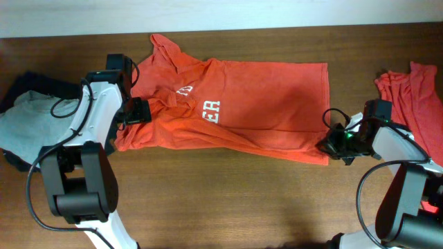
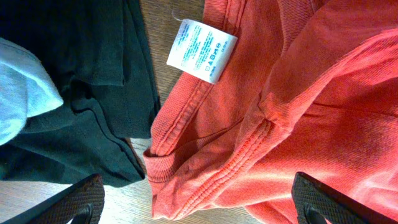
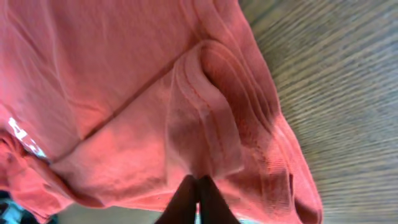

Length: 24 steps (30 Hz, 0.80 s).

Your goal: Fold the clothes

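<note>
The clothes (image 1: 263,104), an orange-red T-shirt with white lettering, lie spread lengthwise across the wooden table. My left gripper (image 1: 138,111) hovers at the shirt's left end. In the left wrist view it (image 2: 199,208) is open, its dark fingers (image 2: 74,202) standing wide on either side of a bunched seam of the shirt (image 2: 311,112). A white tag (image 2: 201,50) lies beside the hem. My right gripper (image 1: 327,144) is at the shirt's lower right corner. Close up it (image 3: 199,186) is shut, pinching a raised fold of the hem (image 3: 211,112).
Dark navy garments (image 1: 34,86) and a pale grey-blue tee (image 1: 28,124) lie piled at the left edge, touching the shirt's sleeve area (image 2: 81,93). Another red garment (image 1: 412,97) lies at the far right. Bare wood runs along the table's front.
</note>
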Each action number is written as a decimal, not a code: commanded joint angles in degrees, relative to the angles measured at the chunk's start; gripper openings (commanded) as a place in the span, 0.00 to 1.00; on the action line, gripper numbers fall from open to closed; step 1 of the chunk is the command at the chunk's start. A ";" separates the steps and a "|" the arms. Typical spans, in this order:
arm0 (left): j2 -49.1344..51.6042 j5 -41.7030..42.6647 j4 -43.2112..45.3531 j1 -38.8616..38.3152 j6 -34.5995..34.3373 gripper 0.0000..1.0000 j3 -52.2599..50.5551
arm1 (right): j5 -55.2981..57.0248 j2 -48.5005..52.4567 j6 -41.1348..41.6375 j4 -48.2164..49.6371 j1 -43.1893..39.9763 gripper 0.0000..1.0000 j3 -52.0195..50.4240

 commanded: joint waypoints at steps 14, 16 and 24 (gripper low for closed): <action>-0.02 0.57 0.17 0.00 0.76 0.96 -0.09 | -2.91 0.39 3.32 15.76 -1.99 0.04 1.16; -0.02 0.57 0.17 0.00 0.76 0.96 -0.09 | -2.86 0.39 3.32 17.22 -1.95 0.04 1.16; -0.02 0.37 0.15 0.00 0.98 0.97 -0.09 | 3.21 0.39 3.30 19.21 -1.97 0.04 1.16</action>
